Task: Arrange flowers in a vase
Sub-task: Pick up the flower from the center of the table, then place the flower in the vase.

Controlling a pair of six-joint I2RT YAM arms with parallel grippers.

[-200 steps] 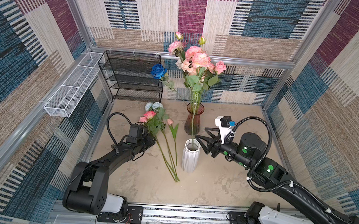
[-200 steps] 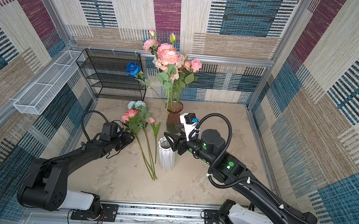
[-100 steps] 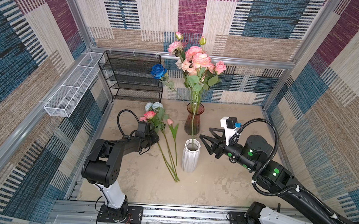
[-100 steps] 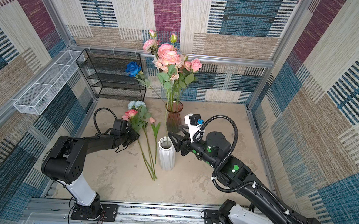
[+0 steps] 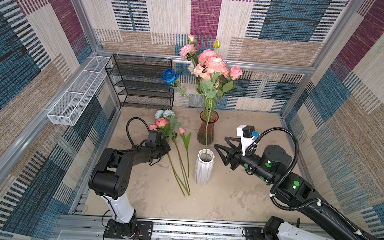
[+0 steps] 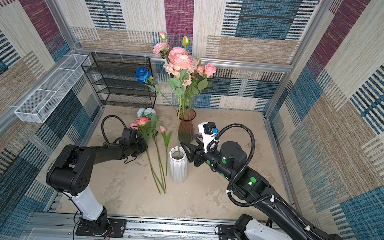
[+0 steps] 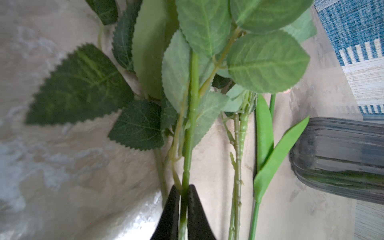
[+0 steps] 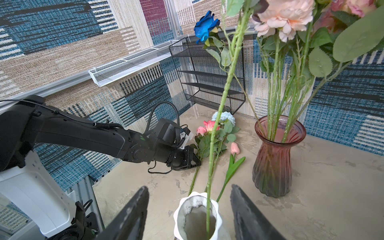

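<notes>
**On the table (image 5: 226,199), left side: gripping a flower stem (image 7: 192,124)**

Left of the white vase (image 5: 203,169), clamping the left gripper (image 7: 184,191) fully onto that lying stem, probably readying a lift. Holding the right gripper (image 8: 189,187) wide and empty beside the vase's mouth, seemingly leaving insertion room.

A black wire-mesh rack (image 5: 142,83) with several shelves stands on the counter (image 5: 238,200) in the far left corner, against the far wall. A long white mesh basket (image 5: 77,94) hangs along the left wall, its far end just beside the rack's top. Woven patchwork panels (image 5: 290,20) in blue, beige and maroon cover the walls, framed by aluminium bars (image 5: 274,67). The counter is mottled beige.
</notes>
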